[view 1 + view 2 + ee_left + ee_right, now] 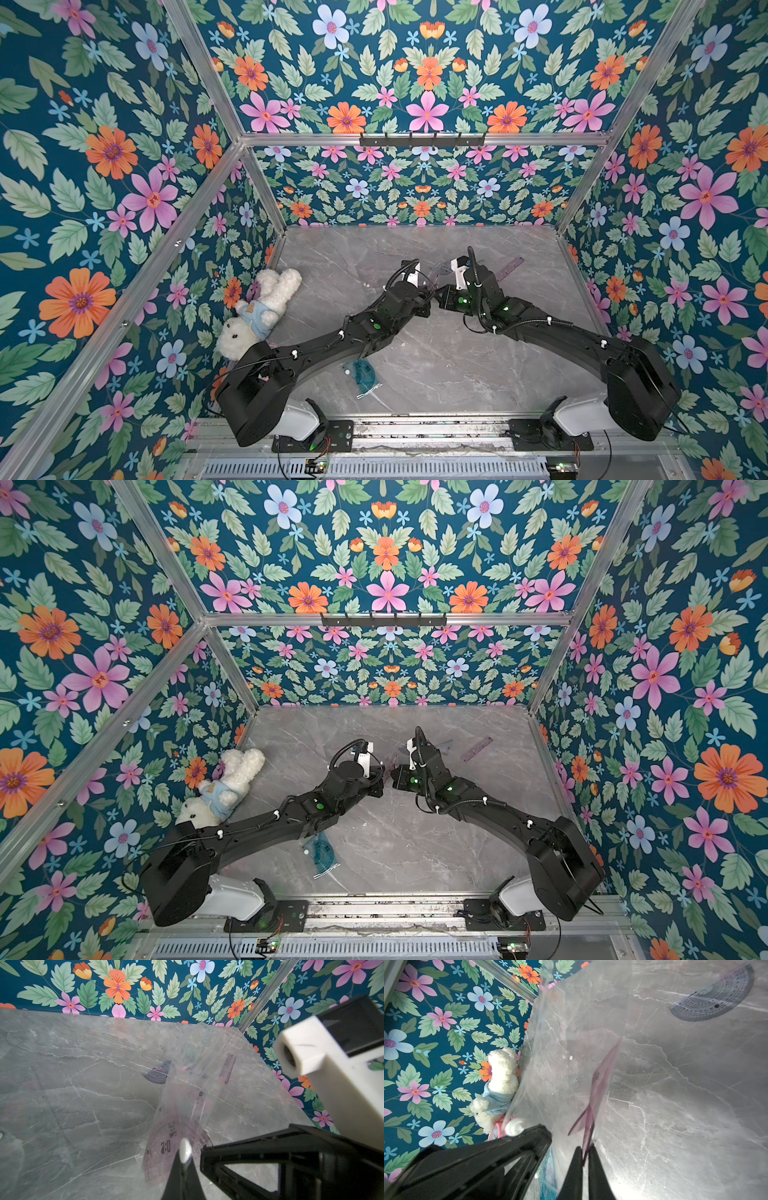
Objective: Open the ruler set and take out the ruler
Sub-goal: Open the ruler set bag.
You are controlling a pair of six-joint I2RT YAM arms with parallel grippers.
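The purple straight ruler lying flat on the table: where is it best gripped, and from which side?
The purple ruler lies flat and thin on the table, so only its two long edges offer opposing faces. Likely pinch across the narrow width near one end, coming straight down from above.

top views: high at the front, tilted down and back, far, both covering nearly the same whole tabletop [436, 365] | left wrist: close, low, faces far right corner | right wrist: close, faces left wall, plush [500, 1076] | wrists share protractor [158, 1073]
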